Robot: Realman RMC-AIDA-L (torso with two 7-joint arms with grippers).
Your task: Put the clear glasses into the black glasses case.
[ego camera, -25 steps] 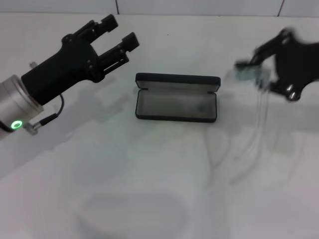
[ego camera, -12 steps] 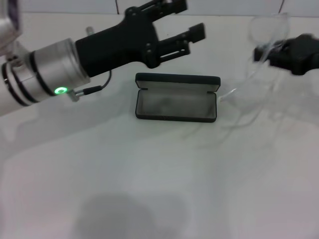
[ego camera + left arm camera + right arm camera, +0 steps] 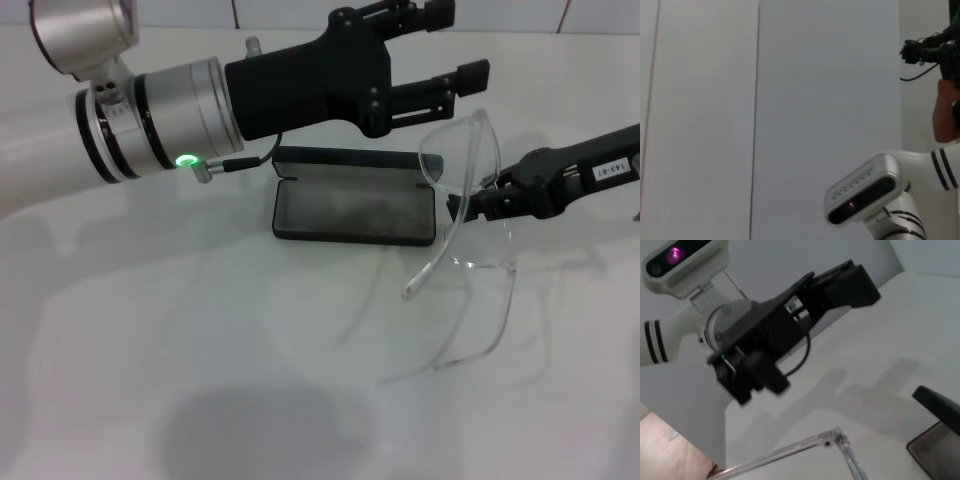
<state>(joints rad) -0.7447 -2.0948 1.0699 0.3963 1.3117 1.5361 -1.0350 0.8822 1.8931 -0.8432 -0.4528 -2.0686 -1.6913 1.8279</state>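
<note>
The black glasses case (image 3: 355,205) lies open mid-table, lid up at the back, grey lining showing. The clear glasses (image 3: 462,150) hang just off its right end, above the table, lens uppermost and both thin arms trailing toward the front. My right gripper (image 3: 468,205) comes in from the right and is shut on the frame. My left gripper (image 3: 458,42) is open and empty, raised behind the case's right end, above and behind the glasses. The right wrist view catches one clear arm and hinge of the glasses (image 3: 826,442) and a corner of the case (image 3: 936,440).
The white table (image 3: 200,380) runs bare in front of the case. My thick silver-and-black left forearm (image 3: 160,115) crosses the back left. The left wrist view holds only a wall, my right arm's wrist (image 3: 865,195) and a person's hand with a camera (image 3: 945,105).
The left arm has swung further right, its gripper now past the case's right end. The right gripper has carried the glasses down, lens now upright.
</note>
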